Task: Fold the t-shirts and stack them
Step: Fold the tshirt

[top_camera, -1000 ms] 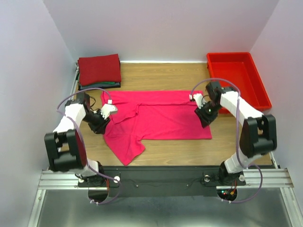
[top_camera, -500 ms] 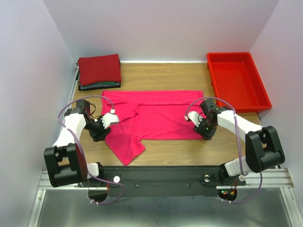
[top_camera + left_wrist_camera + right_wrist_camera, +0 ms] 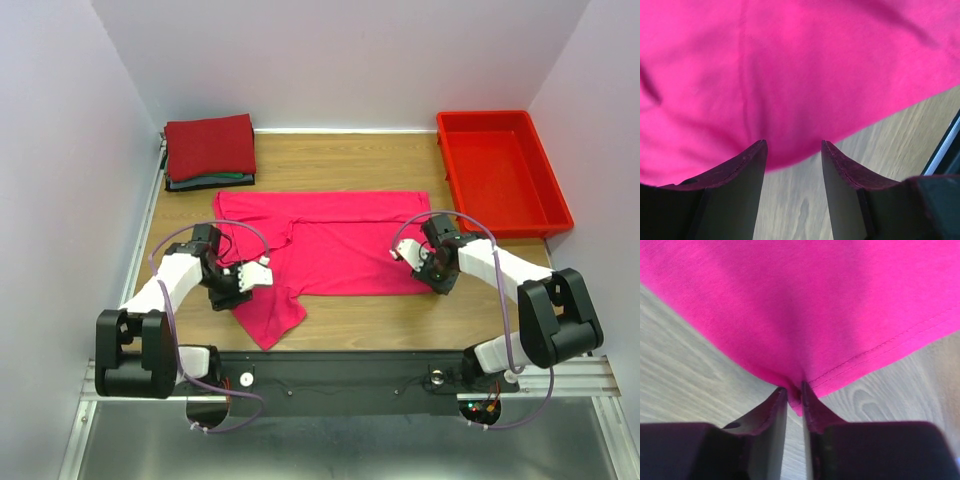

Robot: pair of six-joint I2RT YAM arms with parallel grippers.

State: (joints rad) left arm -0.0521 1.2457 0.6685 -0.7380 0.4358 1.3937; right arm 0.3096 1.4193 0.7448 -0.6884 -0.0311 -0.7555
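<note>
Overhead camera: fixed, mounted above and behind the arm bases (image 3: 200, 365), looking forward and down from well back. It takes in the whole desk (image 3: 340, 165), with the bases at 6 o'clock, the folded stack (image 3: 208, 148) at 10 o'clock and the red bin (image 3: 500, 170) at 2 o'clock. Left wrist camera: set just behind its own jaws and facing along them, very close to the pink t-shirt (image 3: 790, 75). Cloth fills 12 o'clock and bare desk shows from 3 to 6 o'clock. Right wrist camera: same mounting, equally close, jaws at 6 o'clock, cloth above, desk at 9 and 4 o'clock. Shared ground: each wrist view covers a small patch of the shirt's near edge, which the overhead view shows at 8 and 4 o'clock of the garment.
</note>
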